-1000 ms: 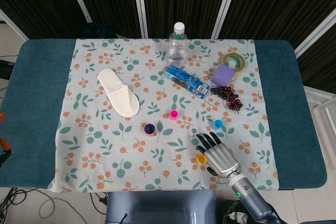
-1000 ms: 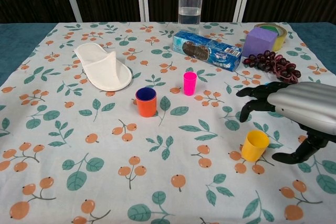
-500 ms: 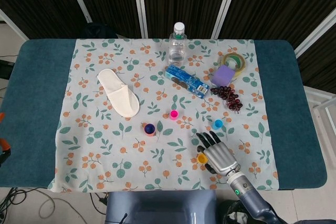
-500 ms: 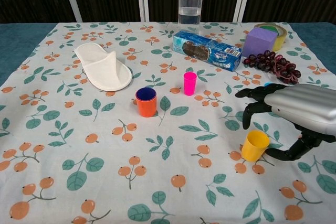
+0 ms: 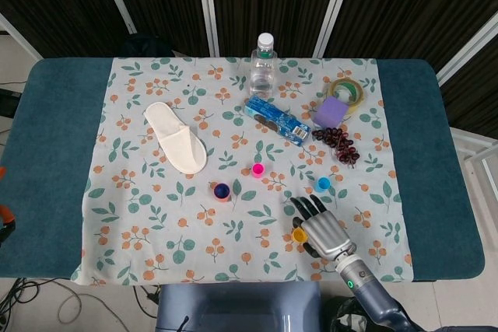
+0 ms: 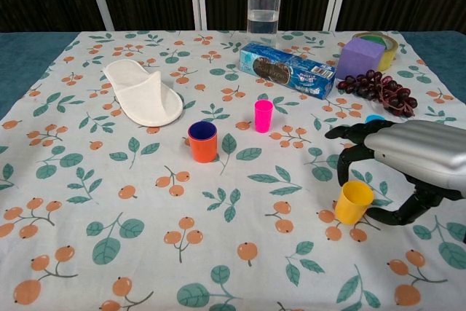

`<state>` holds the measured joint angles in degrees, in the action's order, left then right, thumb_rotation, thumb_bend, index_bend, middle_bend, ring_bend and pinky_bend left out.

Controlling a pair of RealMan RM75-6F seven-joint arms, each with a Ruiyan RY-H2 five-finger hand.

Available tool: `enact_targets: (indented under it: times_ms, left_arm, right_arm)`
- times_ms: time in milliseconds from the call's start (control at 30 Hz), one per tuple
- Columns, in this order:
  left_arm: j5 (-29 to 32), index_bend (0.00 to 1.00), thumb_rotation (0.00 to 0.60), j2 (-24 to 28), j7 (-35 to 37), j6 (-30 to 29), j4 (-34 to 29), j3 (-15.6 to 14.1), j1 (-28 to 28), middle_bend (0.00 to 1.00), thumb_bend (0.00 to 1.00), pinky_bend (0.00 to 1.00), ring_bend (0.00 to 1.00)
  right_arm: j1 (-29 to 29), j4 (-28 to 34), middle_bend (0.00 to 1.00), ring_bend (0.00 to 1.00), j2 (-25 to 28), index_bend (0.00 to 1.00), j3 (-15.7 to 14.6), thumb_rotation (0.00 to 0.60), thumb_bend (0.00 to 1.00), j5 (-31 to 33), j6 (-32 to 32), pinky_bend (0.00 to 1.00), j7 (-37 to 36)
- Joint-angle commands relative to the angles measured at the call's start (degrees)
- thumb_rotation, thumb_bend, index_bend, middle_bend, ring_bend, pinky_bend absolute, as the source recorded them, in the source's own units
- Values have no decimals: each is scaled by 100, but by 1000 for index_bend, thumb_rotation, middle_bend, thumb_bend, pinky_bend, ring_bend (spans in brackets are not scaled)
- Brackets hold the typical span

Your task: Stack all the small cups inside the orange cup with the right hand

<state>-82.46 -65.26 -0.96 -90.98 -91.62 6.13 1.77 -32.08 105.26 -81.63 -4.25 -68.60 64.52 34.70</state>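
One upright yellow cup [image 6: 353, 201] (mouth up) beside right hand [image 6: 419, 156], fingers [image 6: 349, 152] apart, curled, not gripping.

Floral cloth [image 5: 156, 223] is spread over teal surface [image 5: 54, 153]. White slipper [image 5: 176, 137] is laid on the cloth's left part, toe angled toward near edge. Clear water bottle [image 5: 264, 62] w/ white cap is stood upright at far edge, centre. Blue biscuit pack [image 5: 278, 120] is laid flat just in front of it. Purple block [image 5: 332, 112] is set touching tape roll [image 5: 347, 91] at far right; dark grapes [image 5: 339, 145] are placed nearby.
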Motion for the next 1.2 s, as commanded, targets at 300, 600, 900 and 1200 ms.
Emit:
enact_targets:
  times_ms: [300, 600, 900, 1200]
  left_arm:
    - [11, 120, 600, 4, 5, 9, 0, 4, 0, 4, 732, 0, 0]
    - [23, 120, 600, 6, 6, 16, -8, 6, -2, 4, 731, 0, 0]
    - [10, 120, 600, 2, 3, 6, -15, 5, -3, 4, 732, 0, 0]
    - [-1, 121, 600, -9, -26, 5, -24, 1, -1, 4, 732, 0, 0]
  right_arm:
    - [54, -12, 0, 0, -38, 453, 70, 600, 417, -22, -33, 29, 5]
    - [101, -3, 0, 0, -54, 482, 112, 600, 418, 13, -28, 36, 48]
    - [-18, 654, 0, 0, 472, 485, 355, 600, 419, 62, -81, 36, 61]
    - [-646, 1471, 0, 0, 1087, 485, 1121, 600, 420, 515, -286, 61, 568]
